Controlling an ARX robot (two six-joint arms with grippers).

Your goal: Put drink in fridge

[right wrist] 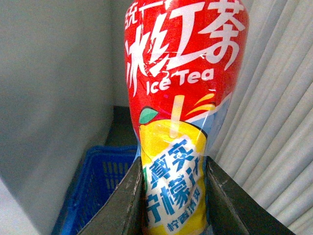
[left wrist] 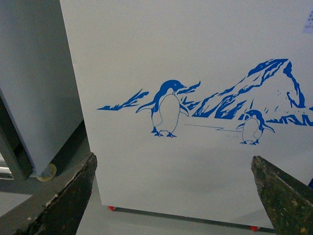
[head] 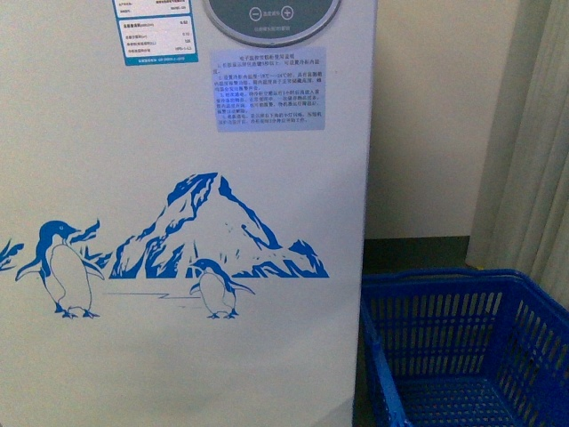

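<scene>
The right end effector (right wrist: 172, 169) is clenched on the plastic drink bottle (right wrist: 186, 73). Its two dark fingers (right wrist: 122, 205) press either side of the yellow and light-blue part of the wrap, and the red part printed "Ice Tea" stands clear past them. Just beyond this end effector lies a blue perforated plastic basket (right wrist: 98, 181), with pale pleated curtains (right wrist: 279, 122) to one side.

The left end effector (left wrist: 172, 159) is released, its worn dark fingers (left wrist: 63, 200) spread wide with nothing between them. Ahead of it stands the white chest fridge (left wrist: 195, 58), showing its blue penguin-and-mountain picture (left wrist: 168, 107) and small red castors (left wrist: 112, 208). A grey cabinet (left wrist: 34, 73) stands beside the fridge.

The bottle is held outside the fridge, near the basket.
</scene>
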